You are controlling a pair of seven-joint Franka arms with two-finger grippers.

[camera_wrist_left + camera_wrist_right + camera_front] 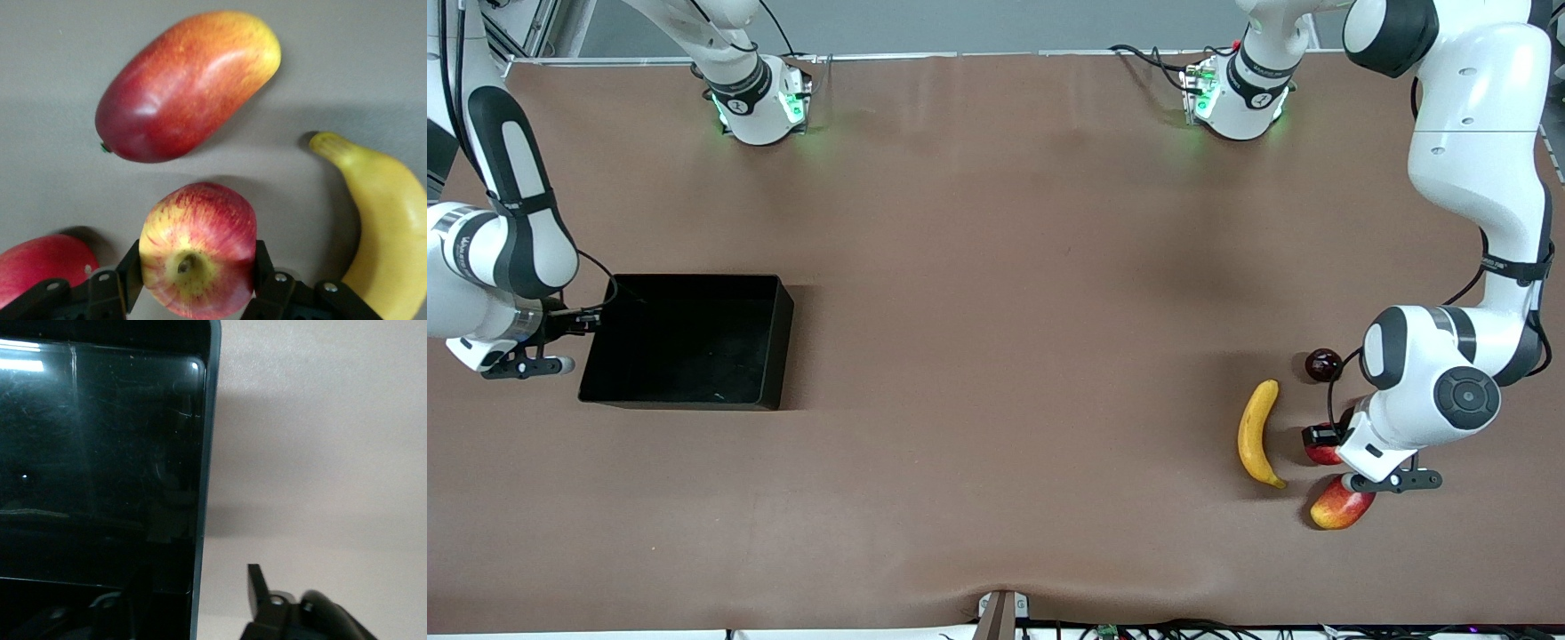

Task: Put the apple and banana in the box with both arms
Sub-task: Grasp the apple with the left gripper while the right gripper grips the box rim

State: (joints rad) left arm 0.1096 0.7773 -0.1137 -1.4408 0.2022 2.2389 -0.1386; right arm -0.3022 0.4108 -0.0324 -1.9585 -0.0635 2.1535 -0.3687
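Observation:
The apple [198, 250], red with yellow streaks, sits between the fingers [262, 265] of my left gripper [197, 275], which press on both of its sides low over the table. In the front view the left gripper [1321, 438] covers most of the apple [1323, 455]. The banana [1258, 433] lies on the table beside it toward the right arm's end, and also shows in the left wrist view [390, 233]. The black box [694, 278] is at the right arm's end. My right gripper [590, 320] is open and straddles the box's end wall [200, 487], one finger [257, 587] outside.
An oblong red-and-yellow mango-like fruit [1341, 505] lies nearer the front camera than the apple, close to it [187, 83]. A dark red round fruit [1323, 364] lies farther back, also close [40, 267]. A wide stretch of brown table separates the fruits from the box.

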